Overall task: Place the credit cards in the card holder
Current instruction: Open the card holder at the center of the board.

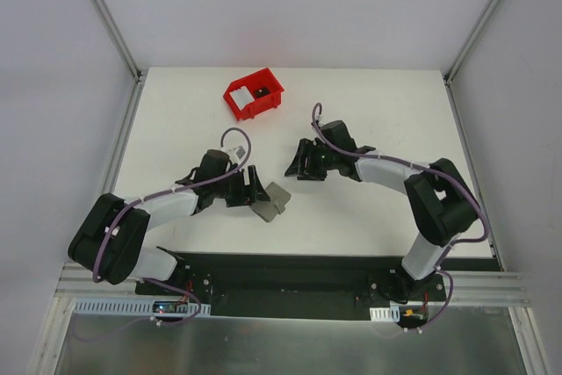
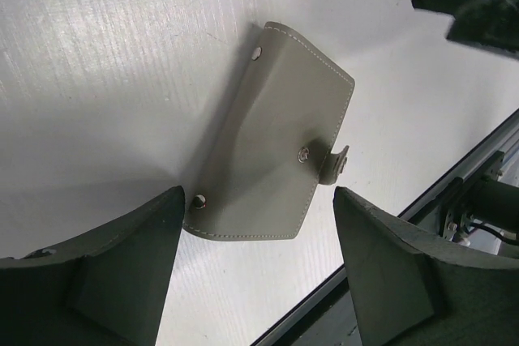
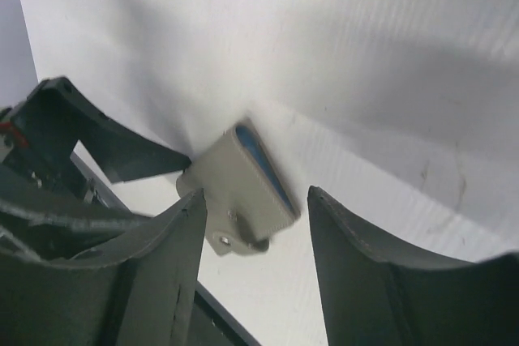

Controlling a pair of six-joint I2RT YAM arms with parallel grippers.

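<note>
Left wrist view, card holder [image 2: 276, 135] flat, left hand [image 2: 258, 200] released, right hand [image 3: 258, 197] released

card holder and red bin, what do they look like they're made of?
Card holder: matte grey-beige leather or faux leather, can't tell which. It has a stitched edge seam, a soft fold and shiny metal snap studs.
Red bin: probably moulded plastic, with uniform bright colour and thin rigid walls. Its finish is too small to judge.
</note>
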